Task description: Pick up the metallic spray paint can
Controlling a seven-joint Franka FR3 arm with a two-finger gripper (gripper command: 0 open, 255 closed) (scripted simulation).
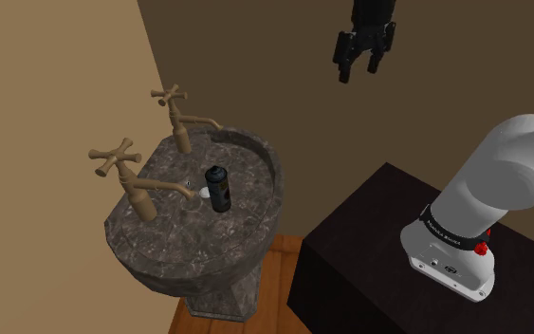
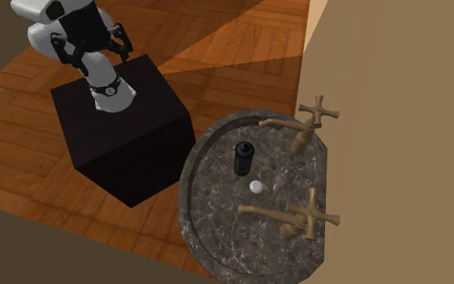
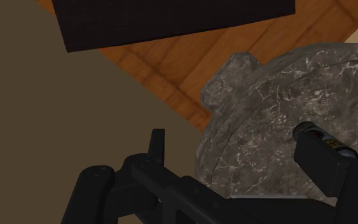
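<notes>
The spray paint can [image 1: 218, 188] is a small dark cylinder with a black cap, standing upright in the basin of a dark mottled stone sink [image 1: 267, 163]. In the second exterior view the can [image 2: 242, 158] stands near the white drain [image 2: 256, 186]. My gripper [image 1: 359, 71] hangs high above the sink, off to the shoulder view's right, open and holding nothing. In the wrist view the fingers [image 3: 157, 146] stand apart, and the can [image 3: 312, 132] lies far beyond them, partly behind the other finger.
Two brass cross-handle taps [image 1: 174, 109] [image 1: 122, 171] rise from the sink's back rim against a tan wall. The black stand [image 1: 369, 237] sits beside the sink on a wooden floor [image 2: 241, 48].
</notes>
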